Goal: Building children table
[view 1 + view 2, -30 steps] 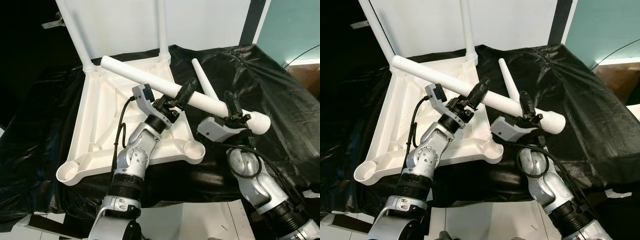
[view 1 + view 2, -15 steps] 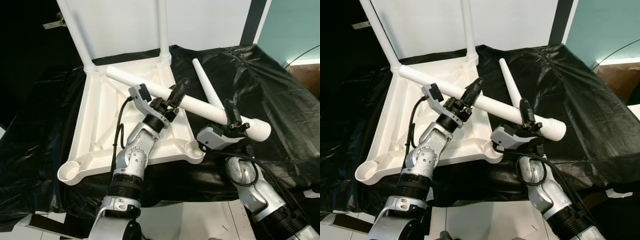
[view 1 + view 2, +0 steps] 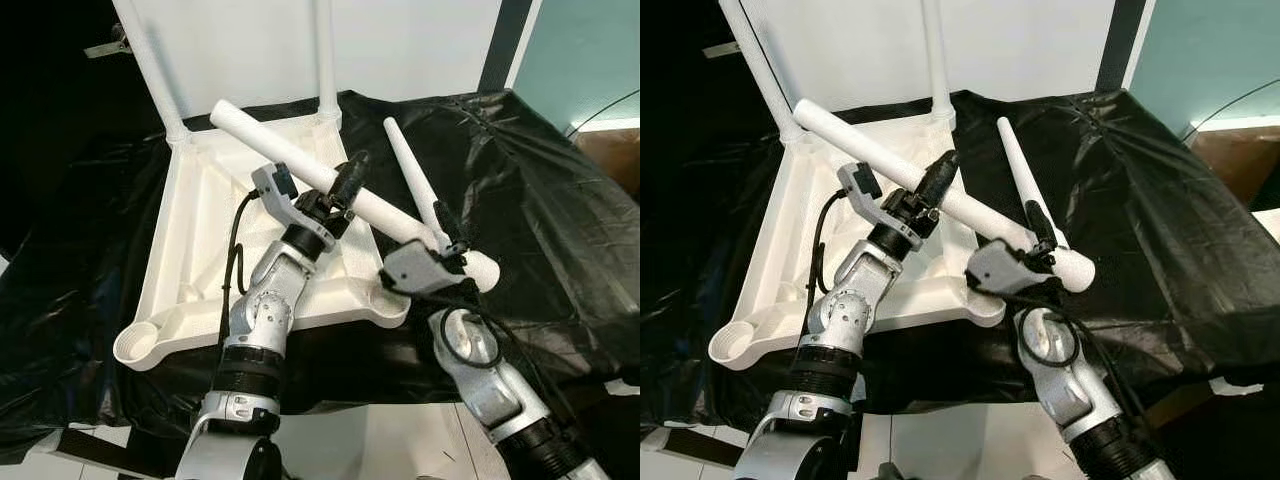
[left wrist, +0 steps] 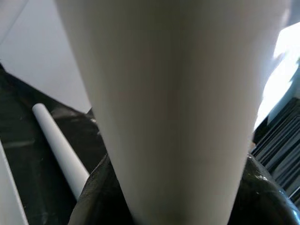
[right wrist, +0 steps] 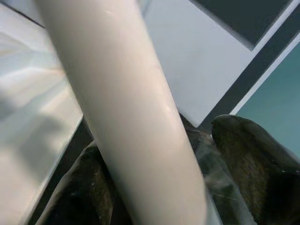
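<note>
A: Over the last second the held table leg (image 3: 300, 166) has swung: its thin end has risen toward the far corner of the overturned tabletop (image 3: 205, 215), and its thick end has slid in toward the near right corner socket (image 3: 392, 297).

B: Who has hold of it?

A: Both. The left end effector (image 3: 352, 178) pinches it around the middle, and the right end effector (image 3: 446, 235) is clamped on it just short of the thick end.

B: And the long axis?

A: It runs on a diagonal from far-left and high to near-right and low, above the tabletop. The thick end hangs just beside the socket, slightly to its right, so the right arm is nearer. I judge the leg must tip upright before it seats.

B: Arm poses?

A: The left forearm reaches up and forward over the tabletop. The right elbow is bent, wrist cocked inward. A loose leg (image 3: 410, 185) lies on the black-covered surface (image 3: 560, 240), and two legs (image 3: 325, 60) already stand fitted.
</note>
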You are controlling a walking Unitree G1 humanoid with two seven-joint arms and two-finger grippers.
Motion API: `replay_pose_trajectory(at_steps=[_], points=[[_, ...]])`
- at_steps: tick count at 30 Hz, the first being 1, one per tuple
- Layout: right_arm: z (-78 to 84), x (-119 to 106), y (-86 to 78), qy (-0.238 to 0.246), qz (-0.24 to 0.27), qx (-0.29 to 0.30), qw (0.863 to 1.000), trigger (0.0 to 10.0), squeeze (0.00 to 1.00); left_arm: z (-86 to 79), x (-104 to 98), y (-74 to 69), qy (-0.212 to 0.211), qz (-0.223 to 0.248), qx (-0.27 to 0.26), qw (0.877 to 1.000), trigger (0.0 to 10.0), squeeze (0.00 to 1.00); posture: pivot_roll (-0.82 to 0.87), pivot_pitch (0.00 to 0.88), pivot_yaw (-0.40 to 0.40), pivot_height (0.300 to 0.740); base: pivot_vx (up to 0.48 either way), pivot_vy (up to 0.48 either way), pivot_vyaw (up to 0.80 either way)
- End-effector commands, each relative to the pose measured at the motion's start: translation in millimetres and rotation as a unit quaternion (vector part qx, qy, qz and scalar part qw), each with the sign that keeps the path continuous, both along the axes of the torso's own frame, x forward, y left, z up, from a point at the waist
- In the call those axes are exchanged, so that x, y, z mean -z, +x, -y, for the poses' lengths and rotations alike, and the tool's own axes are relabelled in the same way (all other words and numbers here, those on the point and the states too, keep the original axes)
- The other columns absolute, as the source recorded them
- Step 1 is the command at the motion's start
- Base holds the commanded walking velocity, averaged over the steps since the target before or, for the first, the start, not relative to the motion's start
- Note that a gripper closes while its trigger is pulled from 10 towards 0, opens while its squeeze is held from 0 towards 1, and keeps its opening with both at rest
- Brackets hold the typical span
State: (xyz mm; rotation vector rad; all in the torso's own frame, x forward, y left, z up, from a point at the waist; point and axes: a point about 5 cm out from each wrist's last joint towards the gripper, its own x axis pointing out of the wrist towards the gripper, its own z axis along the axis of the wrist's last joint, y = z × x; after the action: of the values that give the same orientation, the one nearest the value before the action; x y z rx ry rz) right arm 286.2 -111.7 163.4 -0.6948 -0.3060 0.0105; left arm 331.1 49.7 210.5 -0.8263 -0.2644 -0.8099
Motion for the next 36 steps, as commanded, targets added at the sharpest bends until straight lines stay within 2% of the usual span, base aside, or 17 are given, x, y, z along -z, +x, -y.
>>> replay_pose_trajectory(at_steps=[1,2,4,5,7,9,10,11,22,23,24,25,31,32,33,34,36], points=[[7.7,-12,6.7,0.066,-0.025,0.005,0.998,10.0,0.00,3.3,2,-3.4,-0.009,0.010,0.019,1.000,0.0,0.00,-0.14,0.021,0.076,0.740,0.000,0.000,0.00],[7.7,-12,6.7,0.066,-0.025,0.005,0.998,10.0,0.00,3.3,2,-3.4,-0.009,0.010,0.019,1.000,0.0,0.00,-0.14,0.021,0.076,0.740,0.000,0.000,0.00],[11.9,-12,13.2,0.140,-0.090,-0.011,0.986,10.0,0.00,4.4,2,-3.8,-0.009,0.010,0.021,1.000,0.0,0.00,-0.14,0.027,0.076,0.740,0.000,0.000,0.00],[11.9,-12,13.2,0.140,-0.090,-0.011,0.986,10.0,0.00,4.4,2,-3.8,-0.009,0.010,0.021,1.000,0.0,0.00,-0.14,0.027,0.076,0.740,0.000,0.000,0.00],[9.5,-11,15.3,0.165,-0.159,-0.066,0.971,10.0,0.00,5.1,2,-4.3,-0.009,0.009,0.022,1.000,0.0,0.00,-0.14,0.025,0.074,0.740,0.000,0.000,0.00],[8.0,-11,14.8,0.157,-0.168,-0.080,0.970,10.0,0.00,5.2,2,-4.4,-0.009,0.009,0.022,1.000,0.0,0.00,-0.14,0.025,0.074,0.740,0.000,0.000,0.00],[8.8,-11,14.9,0.153,-0.172,-0.085,0.969,7.1,0.00,5.3,3,-4.5,-0.009,0.008,0.022,1.000,0.0,0.00,-0.14,0.022,0.074,0.740,0.000,0.000,0.00],[9.3,-11,14.8,0.158,-0.175,-0.089,0.968,0.0,0.00,5.5,3,-4.6,-0.008,0.008,0.022,1.000,0.0,0.00,-0.14,0.021,0.072,0.740,0.000,0.000,0.00],[4.6,-10,14.2,0.176,-0.175,-0.100,0.964,0.0,0.00,3.8,0,-2.8,-0.009,0.010,0.018,1.000,0.0,0.00,-0.13,0.014,0.074,0.740,0.000,0.000,0.00],[6.3,-12,15.2,0.176,-0.173,-0.092,0.965,0.0,0.00,3.8,0,-2.8,-0.010,0.007,0.020,1.000,3.6,1.00,-0.13,0.016,0.076,0.740,0.000,0.000,0.00],[6.3,-12,15.2,0.176,-0.173,-0.092,0.965,0.0,0.00,3.8,0,-2.8,-0.010,0.007,0.020,1.000,3.6,1.00,-0.13,0.016,0.076,0.740,0.000,0.000,0.00],[7.4,-13,15.5,0.174,-0.172,-0.089,0.966,0.0,0.00,3.8,0,-2.6,-0.010,0.005,0.020,1.000,10.0,1.00,-0.13,0.016,0.076,0.740,0.000,0.000,0.00],[11.8,-16,16.3,0.144,-0.153,-0.066,0.975,0.0,0.00,4.0,1,-1.4,-0.003,0.001,0.014,1.000,10.0,1.00,-0.13,0.017,0.078,0.740,0.000,0.000,0.00],[15.0,-19,16.9,0.124,-0.123,-0.033,0.984,0.0,0.00,3.8,3,0.3,0.005,-0.004,0.006,1.000,10.0,1.00,-0.14,0.017,0.079,0.740,0.000,0.000,0.00],[15.0,-19,16.9,0.124,-0.123,-0.033,0.984,0.0,0.00,3.8,3,0.3,0.005,-0.004,0.006,1.000,10.0,1.00,-0.14,0.017,0.079,0.740,0.000,0.000,0.00],[12.7,-22,14.1,0.078,-0.075,-0.008,0.994,0.0,0.00,3.4,3,2.0,0.012,-0.007,-0.002,1.000,10.0,1.00,-0.13,0.018,0.079,0.740,0.000,0.000,0.00],[12.7,-22,14.1,0.078,-0.075,-0.008,0.994,0.0,0.00,3.4,3,2.0,0.012,-0.007,-0.002,1.000,10.0,1.00,-0.13,0.018,0.079,0.740,0.000,0.000,0.00]])
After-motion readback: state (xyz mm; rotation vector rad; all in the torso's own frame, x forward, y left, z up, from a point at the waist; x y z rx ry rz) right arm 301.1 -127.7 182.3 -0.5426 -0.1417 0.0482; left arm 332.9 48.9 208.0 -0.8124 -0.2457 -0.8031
